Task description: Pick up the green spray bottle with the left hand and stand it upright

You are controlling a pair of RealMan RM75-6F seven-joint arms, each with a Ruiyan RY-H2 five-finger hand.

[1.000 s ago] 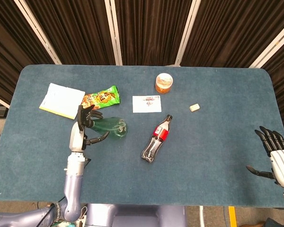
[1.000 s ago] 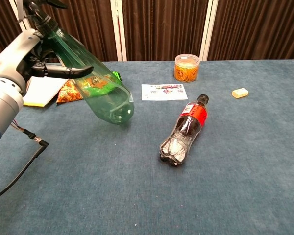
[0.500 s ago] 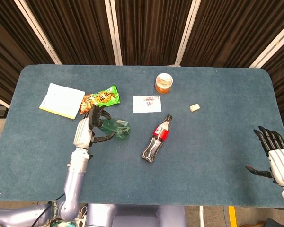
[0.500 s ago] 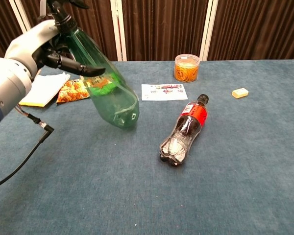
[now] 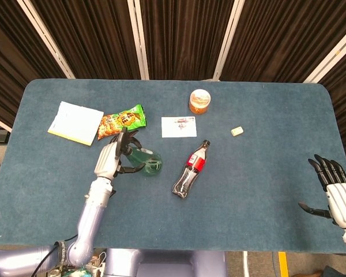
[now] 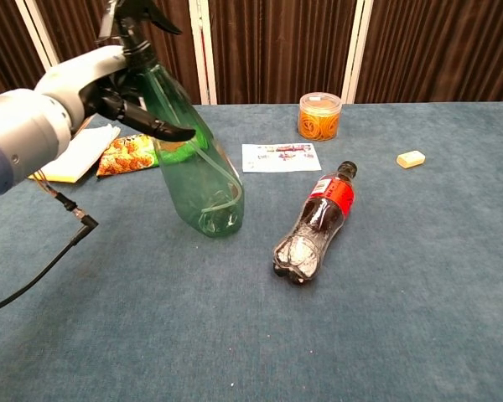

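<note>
My left hand (image 6: 109, 88) (image 5: 111, 158) grips the green spray bottle (image 6: 191, 159) (image 5: 145, 159) around its upper body, just below the black trigger head. The bottle still leans clearly, with its base low over the blue table (image 6: 235, 335), left of centre; I cannot tell whether the base touches the cloth. My right hand (image 5: 333, 193) hovers open over the table's right front edge, fingers spread, holding nothing. It shows only in the head view.
A cola bottle (image 6: 314, 224) lies on its side right of the green bottle. Behind are a snack bag (image 6: 130, 152), a yellow-edged notepad (image 6: 71, 155), a printed card (image 6: 282, 157), a tub of orange rubber bands (image 6: 319, 115) and a small eraser (image 6: 411, 159).
My left hand has swung the green bottle from steeply tilted to less tilted and carried it rightward, with its base lower. The right hand has barely moved.
</note>
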